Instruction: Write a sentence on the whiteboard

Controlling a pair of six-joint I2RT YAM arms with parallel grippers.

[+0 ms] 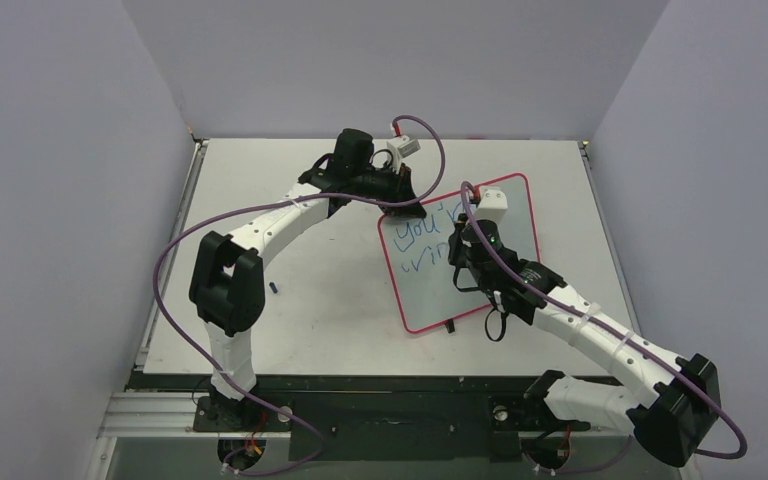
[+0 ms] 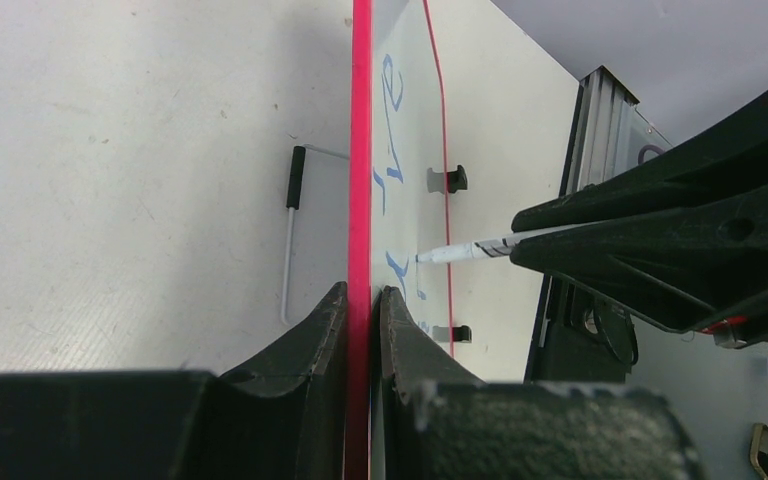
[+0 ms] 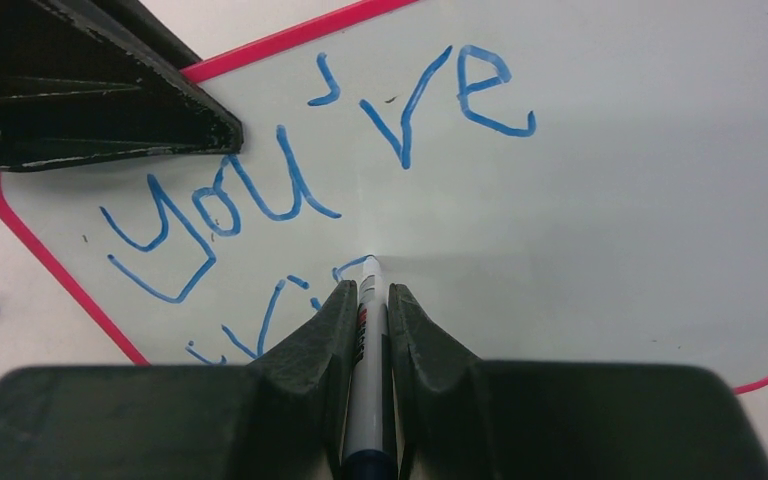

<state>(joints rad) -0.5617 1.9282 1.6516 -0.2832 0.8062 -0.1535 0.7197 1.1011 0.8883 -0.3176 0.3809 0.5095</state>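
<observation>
- Now, count of arms: two, both reaching in over the table [image 1: 310, 320] from the near edge; one purple cable [image 1: 160, 270] loops along each
- Whiteboards: one. The whiteboard [image 1: 430, 295] is held up off the table right of centre, turned at a slant, with its pink-red frame unbroken all round
- Feet: two small black feet [image 2: 450, 180] show along one long edge in the left wrist view; only one can be made out from above
- Left gripper [image 2: 362, 295]: jaws pinched together on the whiteboard's frame, one finger on each face, at the far-left corner [image 1: 403, 205]
- Right gripper [image 3: 365, 290]: jaws clamped on the pen [image 3: 368, 340], over the middle of the board [image 1: 460, 250]
- Pens: one, white barrel with dark end, tip touching the board surface just below the first line of writing
- The sentence [image 3: 310, 170]: two lines in blue so far. Line one reads "you're", complete. Line two reads roughly "win", ending at the pen tip
- Other items: one small dark-blue object [image 1: 274, 287] on the table, well apart from the board on its left
</observation>
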